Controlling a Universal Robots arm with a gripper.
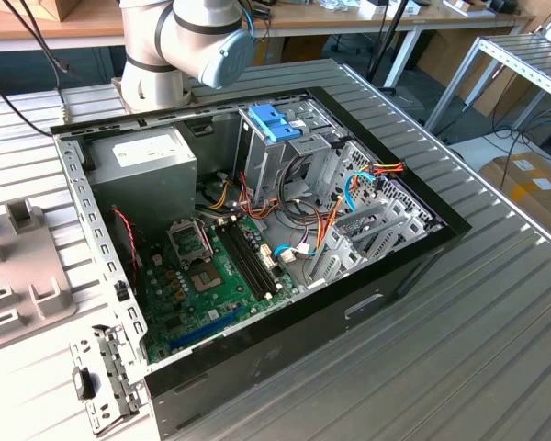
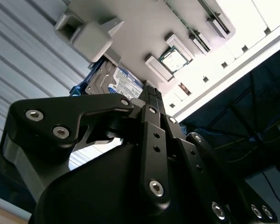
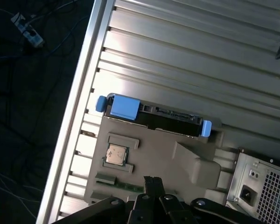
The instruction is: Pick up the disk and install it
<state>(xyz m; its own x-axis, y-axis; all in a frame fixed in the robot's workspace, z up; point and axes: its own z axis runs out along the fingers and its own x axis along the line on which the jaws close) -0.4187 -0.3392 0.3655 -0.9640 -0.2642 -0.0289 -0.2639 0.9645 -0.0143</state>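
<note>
Gripper (image 3: 152,179) hovered over the grey tray (image 3: 158,140), jaws together and empty, disk (image 3: 172,122) untouched at its edge.

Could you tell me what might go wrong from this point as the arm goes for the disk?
The gripper hangs above the grey tray, where a processor chip lies close to the disk; a descent off target could strike the chip. In the case, loose cables lie beside the drive cage, so they might snag the disk on the way in.
</note>
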